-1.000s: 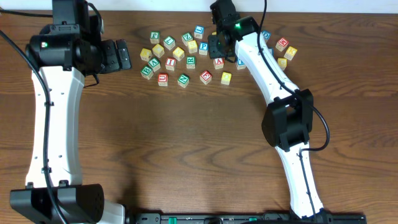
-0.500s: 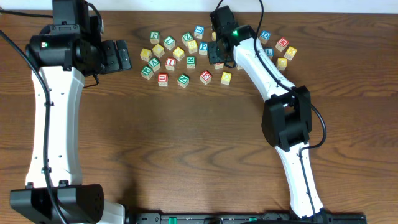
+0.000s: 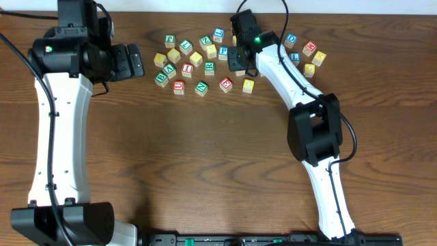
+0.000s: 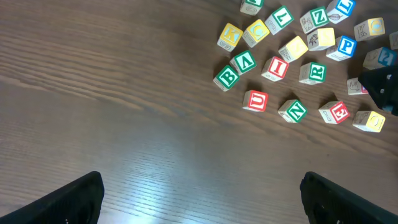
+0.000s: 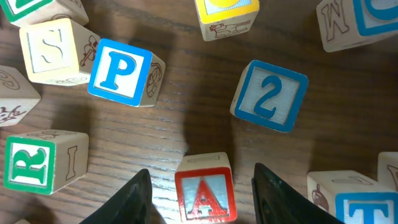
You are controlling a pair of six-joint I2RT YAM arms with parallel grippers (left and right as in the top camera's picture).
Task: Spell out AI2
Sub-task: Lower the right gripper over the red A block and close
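Between the right tool's spread fingers sits the red A block.

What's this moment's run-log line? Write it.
right claw: open, straddling A block | left claw: open, over bare table | spelling: not started
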